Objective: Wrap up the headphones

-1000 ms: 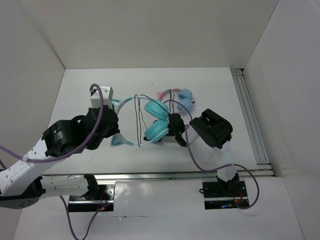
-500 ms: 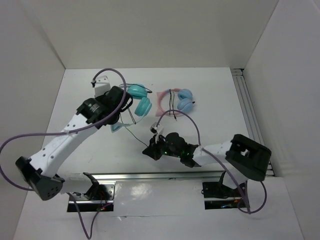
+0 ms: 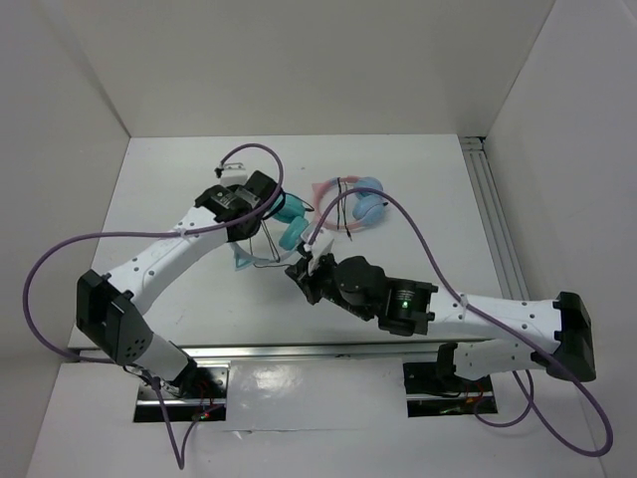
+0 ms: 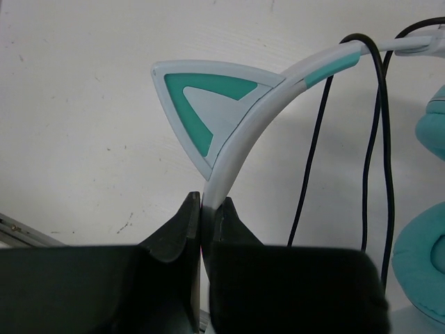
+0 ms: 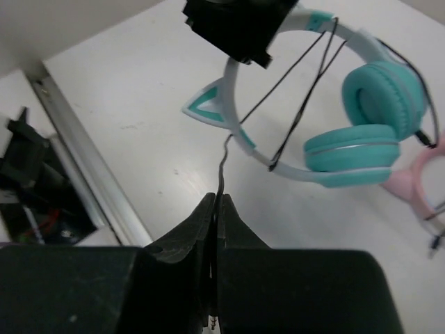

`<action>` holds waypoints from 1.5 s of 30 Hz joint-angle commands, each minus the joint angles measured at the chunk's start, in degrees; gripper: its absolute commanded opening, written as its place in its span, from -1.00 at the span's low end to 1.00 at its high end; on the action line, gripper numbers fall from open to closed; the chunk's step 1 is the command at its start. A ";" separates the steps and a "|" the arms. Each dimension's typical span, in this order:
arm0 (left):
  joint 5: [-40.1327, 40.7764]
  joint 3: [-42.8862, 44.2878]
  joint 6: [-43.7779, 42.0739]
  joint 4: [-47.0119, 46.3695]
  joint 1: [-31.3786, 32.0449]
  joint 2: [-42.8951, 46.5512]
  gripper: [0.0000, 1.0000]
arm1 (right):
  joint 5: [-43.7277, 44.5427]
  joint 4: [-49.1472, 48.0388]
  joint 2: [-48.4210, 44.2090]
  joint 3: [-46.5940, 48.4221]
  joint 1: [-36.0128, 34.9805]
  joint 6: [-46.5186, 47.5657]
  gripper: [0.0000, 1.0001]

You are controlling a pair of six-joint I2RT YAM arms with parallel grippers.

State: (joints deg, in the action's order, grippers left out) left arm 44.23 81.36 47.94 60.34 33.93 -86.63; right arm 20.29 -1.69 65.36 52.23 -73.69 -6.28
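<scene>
**Surface**: white, walled on three sides. The task's item lies left of centre, toward the far side.

**Left arm**: extended forward from its base and bent inward over the item. Its pincer is closed on the pale headband, just below the cat ear.

**Right arm**: held high across the near half of the surface, reaching left. Its pincer is closed on the black cable, near the item but apart from it.

**Headphones**: teal earcups folded close together, with the band arching away toward the left pincer. Whether the cups rest on the surface cannot be told. A pink-banded pair lies just beside them on the right.

**Cable**: strands already cross the span of the band, and one loop hangs over its top. The run to the right pincer looks fairly straight.

**Handling, assessed:**
- The headphones appear light, with a stiff plastic band and soft cups.
- The band is the sound place to hold, since it is narrow enough for the jaws and rigid.
- The cat ear looks thin and could snap under sideways load.
- The cable is limp, thin and smooth, so it may slip through closed jaws or slide off the curved band unless kept under light tension.
- Hard pulling risks straining the cable where it enters the cup.
</scene>
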 commanded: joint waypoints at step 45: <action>-34.99 -20.36 -26.06 -17.80 3.49 17.54 -1.00 | -6.48 3.28 11.01 11.40 18.47 25.79 -1.00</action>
State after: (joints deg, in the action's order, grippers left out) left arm 11.64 62.15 24.03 43.29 35.53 -72.86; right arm 15.68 8.51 75.83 61.84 -58.94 16.64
